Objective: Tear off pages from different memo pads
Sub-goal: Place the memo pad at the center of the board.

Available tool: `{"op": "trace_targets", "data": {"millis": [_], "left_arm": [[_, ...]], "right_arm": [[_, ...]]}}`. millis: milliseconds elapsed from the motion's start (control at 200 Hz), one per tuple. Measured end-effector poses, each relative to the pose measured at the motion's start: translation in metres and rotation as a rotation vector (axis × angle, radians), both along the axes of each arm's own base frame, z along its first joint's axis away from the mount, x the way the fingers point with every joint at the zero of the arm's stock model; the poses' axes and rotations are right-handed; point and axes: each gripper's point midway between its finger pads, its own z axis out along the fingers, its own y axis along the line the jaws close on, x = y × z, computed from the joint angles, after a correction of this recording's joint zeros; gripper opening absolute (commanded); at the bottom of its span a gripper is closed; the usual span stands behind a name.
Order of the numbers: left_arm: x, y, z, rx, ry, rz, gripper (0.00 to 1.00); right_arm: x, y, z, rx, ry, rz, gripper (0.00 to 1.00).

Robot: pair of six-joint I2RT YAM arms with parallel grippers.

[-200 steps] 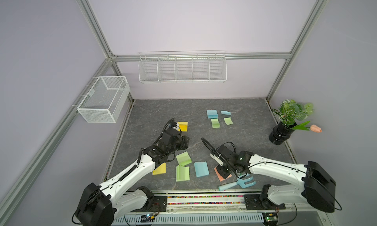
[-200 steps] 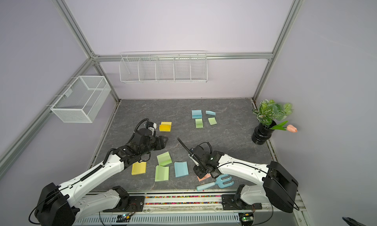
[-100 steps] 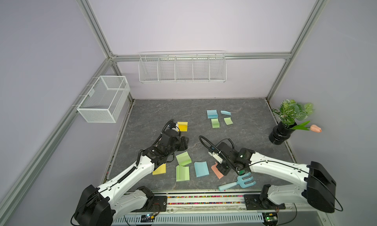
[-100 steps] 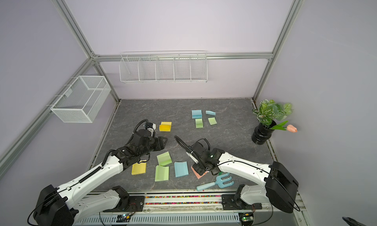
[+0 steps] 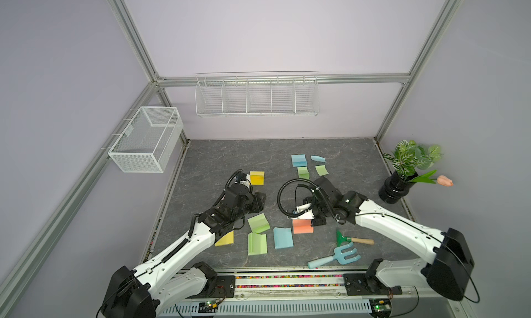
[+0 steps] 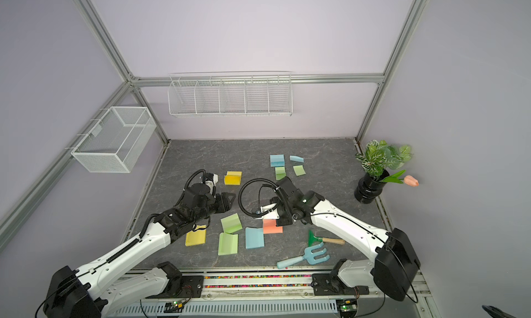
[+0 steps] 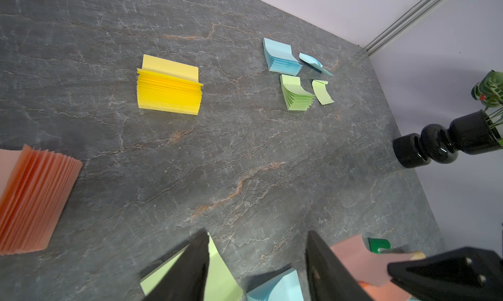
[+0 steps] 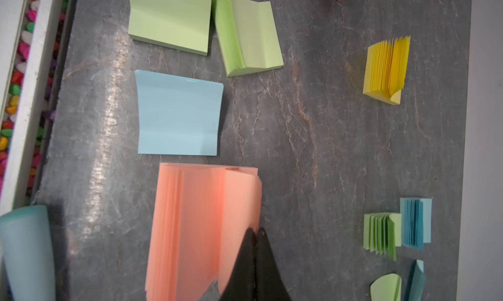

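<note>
Right end effector (image 8: 255, 235) pinches salmon page (image 8: 239, 201); pinched corner hidden.

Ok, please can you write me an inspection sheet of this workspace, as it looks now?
Surface: dark marbled tabletop, no spill seen.
Job's things: memo pads scattered, among them a salmon pad; loose blue page and green page lie far back.
Clutter: blue toy fork, green trowel at the front.
Grippers: left gripper open, empty; right gripper shut on the salmon pad's top page.
Cables: black cable loop at the right wrist, no snag seen.
Surroundings: wire rack on back wall, mesh basket, black vase with plant.
</note>
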Motion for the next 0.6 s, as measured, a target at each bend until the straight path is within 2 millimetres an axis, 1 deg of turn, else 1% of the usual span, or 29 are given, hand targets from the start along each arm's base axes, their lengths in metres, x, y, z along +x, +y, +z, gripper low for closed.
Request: {"op": "trace_targets", "data": {"millis": [75,115,135,155,165,185,205,225,255,265,280,290,360,425,485,520,600], "left_arm": [[0.0,0.0,-0.001,0.001,0.002,-0.001,0.58],[0.0,0.0,-0.001,0.002,0.002,-0.001,0.58],[0.0,0.0,-0.001,0.002,0.003,-0.001,0.58],[0.0,0.0,-0.002,0.002,0.003,-0.001,0.58],[0.0,0.0,-0.002,0.002,0.004,-0.002,0.58],[0.0,-0.001,-0.002,0.002,0.005,-0.004,0.58],[0.0,-0.001,-0.003,0.003,0.007,-0.004,0.58],[0.0,-0.001,-0.003,0.004,0.008,-0.005,0.58],[0.0,-0.002,-0.005,0.005,0.011,-0.007,0.58],[0.0,-0.002,-0.005,0.006,0.012,-0.007,0.58],[0.0,-0.002,-0.005,0.007,0.013,-0.008,0.58],[0.0,-0.002,-0.006,0.008,0.015,-0.009,0.58],[0.001,-0.003,-0.008,0.01,0.017,-0.012,0.58],[0.002,-0.004,-0.01,0.013,0.02,-0.013,0.58],[0.003,-0.006,-0.014,0.02,0.026,-0.018,0.58],[0.003,-0.007,-0.017,0.026,0.033,-0.022,0.58],[0.005,-0.012,-0.029,0.039,0.059,-0.045,0.58]], "right_arm": [[0.02,0.008,-0.006,-0.05,0.024,0.049,0.15],[0.03,0.011,-0.012,-0.07,0.046,0.063,0.28],[0.034,0.012,-0.016,-0.074,0.061,0.063,0.35],[0.037,0.012,-0.019,-0.082,0.067,0.069,0.47],[0.038,0.012,-0.021,-0.082,0.078,0.066,0.56],[0.04,0.011,-0.025,-0.087,0.085,0.074,0.69],[0.041,0.011,-0.028,-0.087,0.098,0.069,0.8],[0.041,0.009,-0.03,-0.089,0.105,0.067,0.88],[0.04,0.008,-0.032,-0.087,0.115,0.065,0.94],[0.04,0.007,-0.032,-0.084,0.117,0.064,1.0],[0.039,0.007,-0.031,-0.08,0.118,0.065,0.91],[0.038,0.007,-0.03,-0.076,0.117,0.065,0.9],[0.036,0.008,-0.021,-0.032,0.086,0.056,0.89],[0.034,0.006,-0.004,0.025,0.035,0.027,0.89],[0.033,0.004,0.019,0.099,-0.033,-0.018,0.89],[0.034,0.002,0.036,0.156,-0.081,-0.058,0.89],[0.04,-0.008,0.078,0.308,-0.19,-0.205,0.89]]}}
